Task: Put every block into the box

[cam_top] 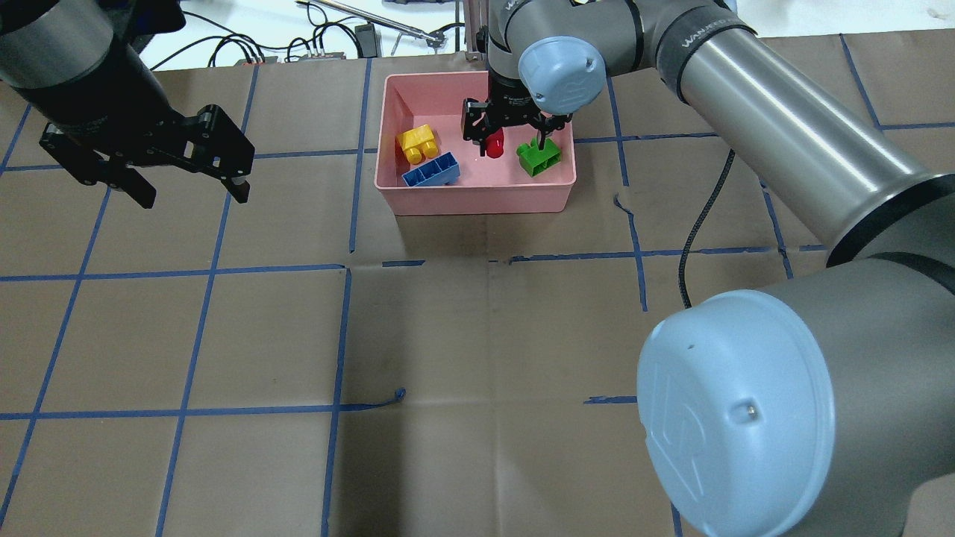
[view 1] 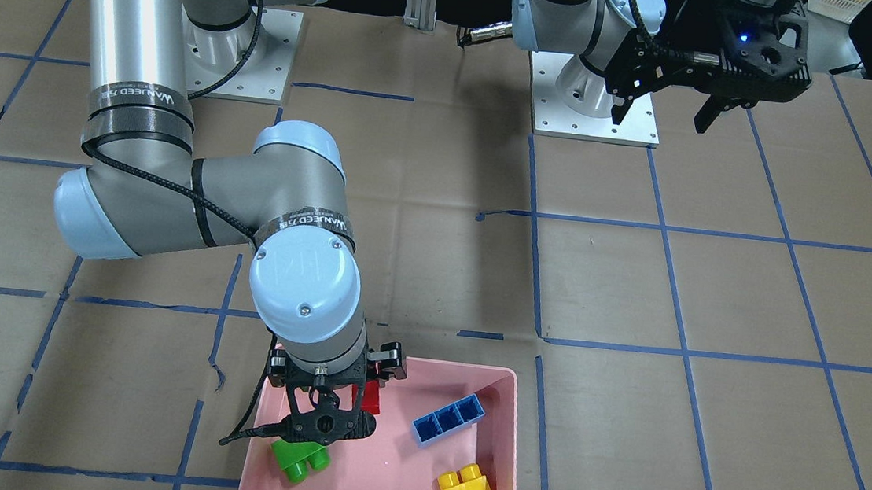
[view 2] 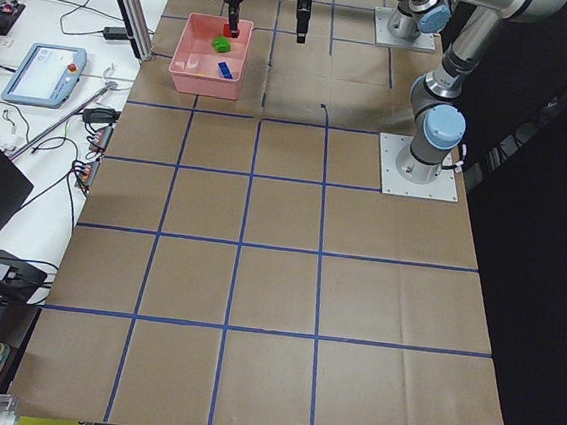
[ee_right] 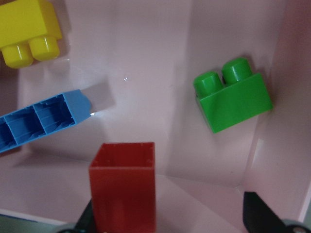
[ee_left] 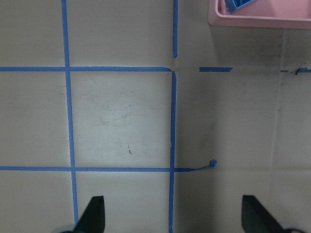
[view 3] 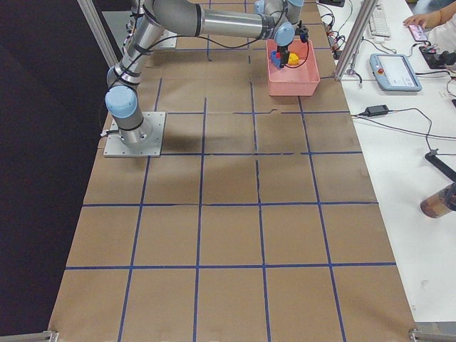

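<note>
Red block (ee_right: pixel 123 187) beside one finger, perhaps touching, right hand (ee_right: pixel 172 216) spread open over box (ee_right: pixel 160 43)

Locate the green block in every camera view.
Front-facing: green block bottom, left end of pink box.
Overhead: block top centre, box's right end.
Exterior left: block top left.
Exterior right: cannot tell.
Left wrist: absent.
Right wrist: block upper right.
Landmark: the pink box.

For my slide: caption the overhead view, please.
Open right gripper over the pink box, red block at its finger; yellow block, blue block, green block inside; left gripper open.
</note>
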### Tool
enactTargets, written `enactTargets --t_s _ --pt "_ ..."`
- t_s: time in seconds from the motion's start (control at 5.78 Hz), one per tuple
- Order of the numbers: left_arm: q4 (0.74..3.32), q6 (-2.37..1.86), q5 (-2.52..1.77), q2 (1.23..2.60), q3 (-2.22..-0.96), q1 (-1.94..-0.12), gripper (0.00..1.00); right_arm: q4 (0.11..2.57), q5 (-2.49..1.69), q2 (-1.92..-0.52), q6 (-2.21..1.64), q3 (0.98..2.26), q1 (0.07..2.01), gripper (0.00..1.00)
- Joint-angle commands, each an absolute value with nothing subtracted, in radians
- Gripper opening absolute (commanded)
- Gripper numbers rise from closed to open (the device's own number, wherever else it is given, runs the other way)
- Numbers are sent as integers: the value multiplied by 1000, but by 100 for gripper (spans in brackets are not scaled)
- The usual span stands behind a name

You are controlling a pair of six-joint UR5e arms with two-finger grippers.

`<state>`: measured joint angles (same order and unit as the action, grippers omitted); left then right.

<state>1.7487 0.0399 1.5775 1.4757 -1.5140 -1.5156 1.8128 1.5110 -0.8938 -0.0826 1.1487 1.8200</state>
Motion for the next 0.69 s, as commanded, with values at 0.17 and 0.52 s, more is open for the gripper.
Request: enactTargets --t_s 0.17,0.52 --pt "1749 41 1578 1474 -1514 -1516 99 1825 1506 -887 85 1143 1764 100" --pt "1749 40 1578 1474 -1514 -1516 99 1830 1525 -900 61 1147 1763 100"
